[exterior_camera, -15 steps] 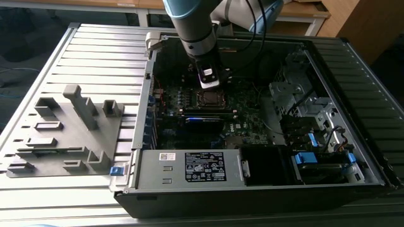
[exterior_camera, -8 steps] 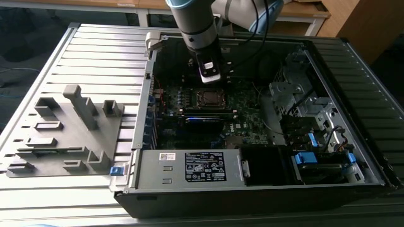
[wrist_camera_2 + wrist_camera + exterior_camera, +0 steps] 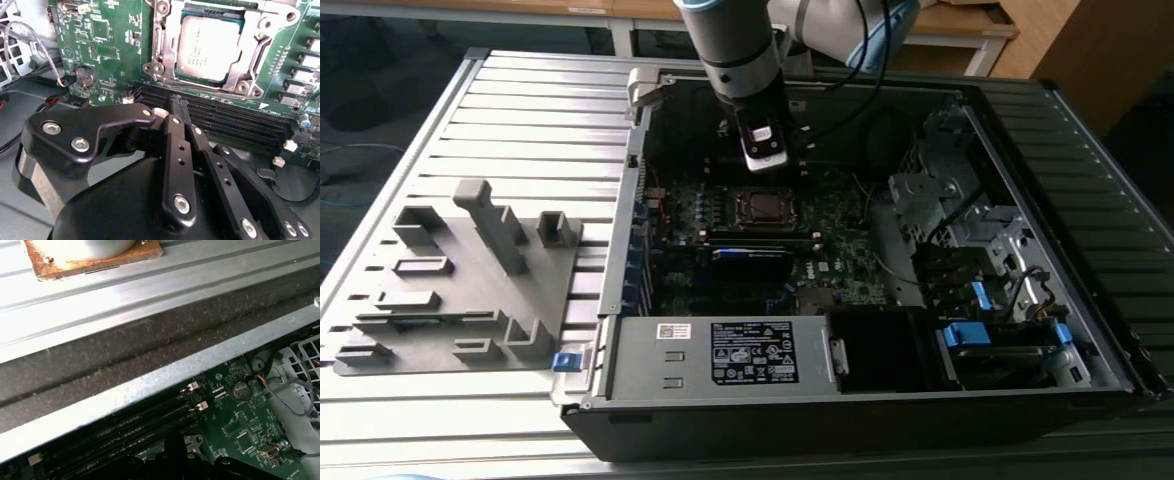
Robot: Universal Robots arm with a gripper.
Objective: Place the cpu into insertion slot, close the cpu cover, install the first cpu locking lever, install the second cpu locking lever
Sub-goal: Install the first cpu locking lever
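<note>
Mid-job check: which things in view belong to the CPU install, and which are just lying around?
Job things:
- cpu, seated in the socket
- cpu cover, down around the chip
- gripper, above the memory slots, holding nothing

Lying about:
- grey fixture tray
- power supply
- coin cell
- memory slots

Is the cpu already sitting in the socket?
Yes, in the second wrist view the cpu lies flat in the socket with the cpu cover framing it.

Matt silver metal cpu, matt black plastic fingers.
</note>
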